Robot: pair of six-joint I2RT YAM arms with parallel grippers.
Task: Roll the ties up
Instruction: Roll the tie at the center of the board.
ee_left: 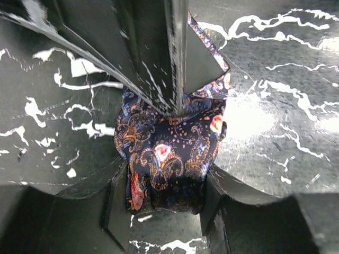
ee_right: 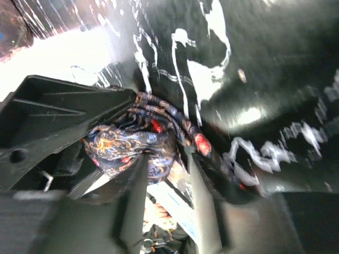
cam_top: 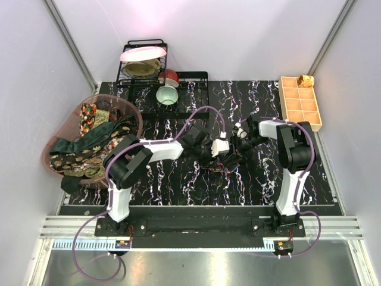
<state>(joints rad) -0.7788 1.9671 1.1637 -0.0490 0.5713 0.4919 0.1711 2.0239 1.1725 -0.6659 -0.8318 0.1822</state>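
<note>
**Top view:** left gripper [cam_top: 213, 156] and right gripper [cam_top: 233, 150] meet nose to nose at mid-frame over the paisley tie [cam_top: 221, 165], which is bunched small on the worktop [cam_top: 178, 185]. More ties [cam_top: 89, 140] are heaped in the pink basket [cam_top: 136, 113] at the left edge.

**Left wrist:** the tie is a soft, lumpy roll at lower centre. My left fingers [ee_left: 112, 198] press its two sides, grasping it. It looks light and silky and I judge it likely to spring loose. I'd hold across the roll's flanks, not the loose tail.

**Right wrist:** blurred. Fabric lies between the right fingers [ee_right: 204, 196], but I cannot tell whether they are gripping or released.
</note>
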